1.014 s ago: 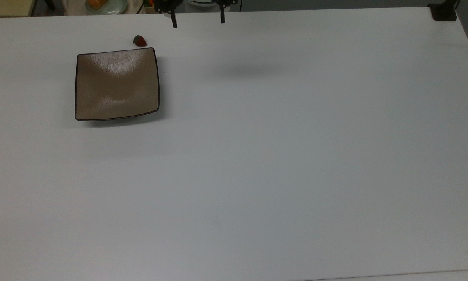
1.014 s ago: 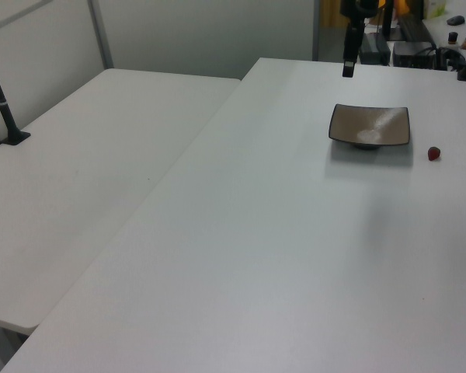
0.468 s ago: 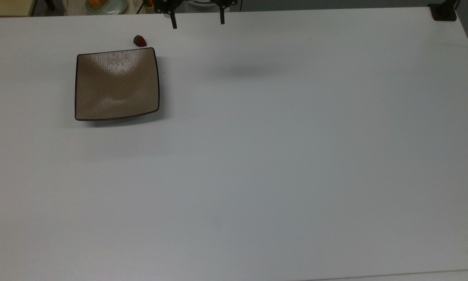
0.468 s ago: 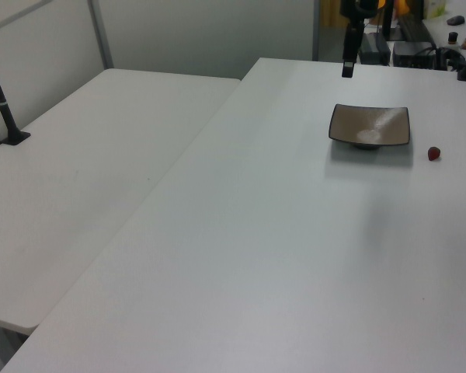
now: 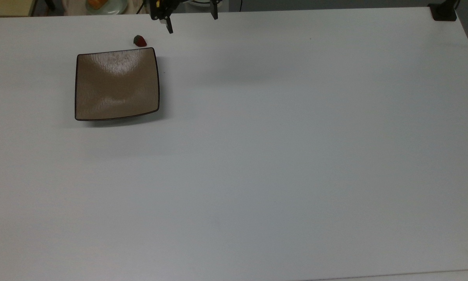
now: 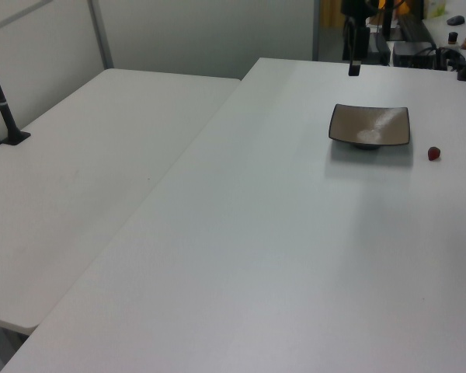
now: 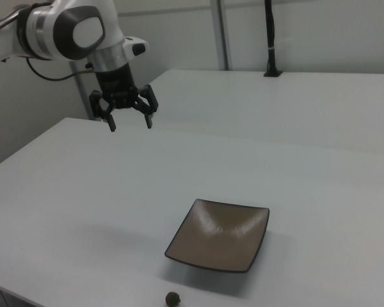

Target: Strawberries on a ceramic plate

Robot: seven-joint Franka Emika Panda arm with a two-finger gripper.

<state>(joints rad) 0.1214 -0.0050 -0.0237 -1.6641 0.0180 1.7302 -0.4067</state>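
Observation:
A small red strawberry (image 5: pixel 140 41) with a green cap lies on the white table just beyond the far edge of the square tan-brown plate (image 5: pixel 116 84). It also appears near the left view's right edge as the strawberry (image 6: pixel 433 154), right of the plate (image 6: pixel 370 126), and at the right view's bottom as the strawberry (image 7: pixel 173 298), below the plate (image 7: pixel 219 235). The plate holds nothing. My gripper (image 5: pixel 190 21) hangs open high above the table's far edge, to the top view's right of the strawberry. The open gripper (image 7: pixel 130 120) holds nothing.
A round pale green plate (image 5: pixel 107 5) with orange food sits off the table at the top view's upper left. A black camera post base (image 5: pixel 443 11) stands at the table's far right corner. A second white table (image 6: pixel 85 155) adjoins on the left view's left.
The gripper has shifted toward the top view's left, nearer the strawberry, and turned slightly. Strawberry and plate have not moved.

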